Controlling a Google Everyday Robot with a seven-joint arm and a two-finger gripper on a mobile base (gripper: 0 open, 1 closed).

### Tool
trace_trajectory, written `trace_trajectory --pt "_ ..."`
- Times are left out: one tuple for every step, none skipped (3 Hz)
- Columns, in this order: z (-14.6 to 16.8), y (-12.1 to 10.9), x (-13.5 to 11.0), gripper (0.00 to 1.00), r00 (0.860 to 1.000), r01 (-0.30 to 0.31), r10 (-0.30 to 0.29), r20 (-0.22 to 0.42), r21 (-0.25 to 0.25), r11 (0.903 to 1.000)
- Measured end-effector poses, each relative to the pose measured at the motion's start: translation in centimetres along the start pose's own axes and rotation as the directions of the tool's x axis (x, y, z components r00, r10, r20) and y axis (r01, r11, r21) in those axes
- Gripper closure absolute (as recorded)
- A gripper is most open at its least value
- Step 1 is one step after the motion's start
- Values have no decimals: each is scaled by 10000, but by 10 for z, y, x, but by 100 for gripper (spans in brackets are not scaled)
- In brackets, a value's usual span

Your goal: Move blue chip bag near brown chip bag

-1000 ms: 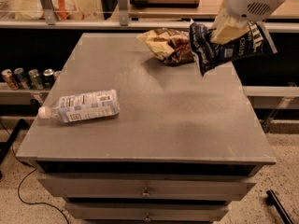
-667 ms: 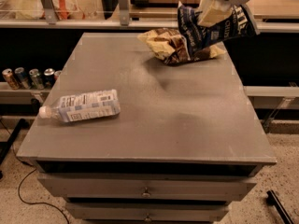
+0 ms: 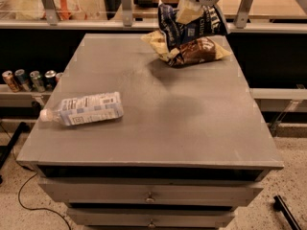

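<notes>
Gripper (image 3: 188, 14) grips the blue chip bag (image 3: 175, 32), brown chip bag (image 3: 194, 51) directly below it; transport looks done, release still left.

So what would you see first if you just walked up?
The gripper at the top, gripping the blue chip bag right over the brown chip bag at the far side of the table. Then a plastic bottle lying on its side near the front left.
</notes>
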State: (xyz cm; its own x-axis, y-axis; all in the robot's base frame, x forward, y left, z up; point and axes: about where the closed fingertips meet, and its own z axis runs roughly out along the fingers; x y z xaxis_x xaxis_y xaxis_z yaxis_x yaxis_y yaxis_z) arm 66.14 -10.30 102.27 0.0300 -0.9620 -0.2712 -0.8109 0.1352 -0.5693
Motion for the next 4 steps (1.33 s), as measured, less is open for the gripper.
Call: trace_trajectory --pt "31 -1 0 82 9995 -296 294 -68 -284 9992" --pt "51 -2 14 59 9971 -620 600 -460 -449 9971" --pt "61 -5 34 36 9916 -946 902 -927 -447 9945" --pt "67 -4 49 13 9870 -1155 1087 -1182 -518 9920"
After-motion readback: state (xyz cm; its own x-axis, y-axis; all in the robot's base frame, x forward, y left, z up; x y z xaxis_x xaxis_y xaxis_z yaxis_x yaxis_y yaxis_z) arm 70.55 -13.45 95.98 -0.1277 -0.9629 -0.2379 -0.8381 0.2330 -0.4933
